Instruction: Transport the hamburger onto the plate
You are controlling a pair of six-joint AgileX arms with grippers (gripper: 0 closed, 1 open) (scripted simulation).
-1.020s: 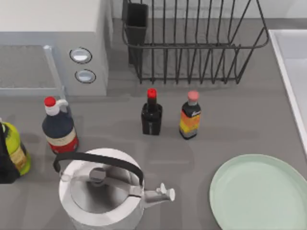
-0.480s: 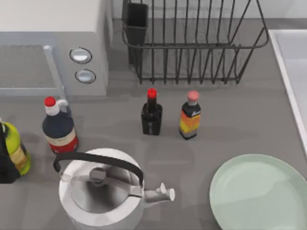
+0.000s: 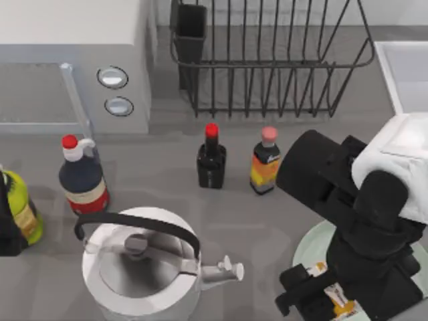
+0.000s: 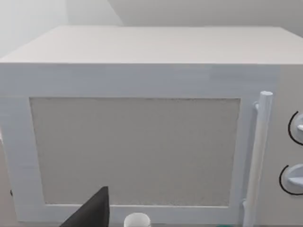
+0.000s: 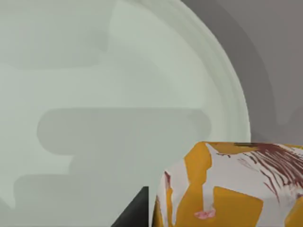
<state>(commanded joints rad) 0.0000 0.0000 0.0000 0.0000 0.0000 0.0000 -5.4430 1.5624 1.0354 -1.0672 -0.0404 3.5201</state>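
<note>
Gripping boxy orange-white hamburger (image 5: 227,189), right gripper (image 3: 328,294) over glossy plate (image 5: 94,94).

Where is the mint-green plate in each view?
Top view: lower right, the plate partly under the right arm.
Left wrist view: the left arm faces the microwave.
Right wrist view: the plate lies beneath the hamburger.
Shared landmark: the hamburger in the right hand.

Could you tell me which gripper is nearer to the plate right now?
Right. The right gripper hangs over the plate at its left edge, holding the hamburger. The left gripper is off facing the microwave, at the table's far left.
</note>
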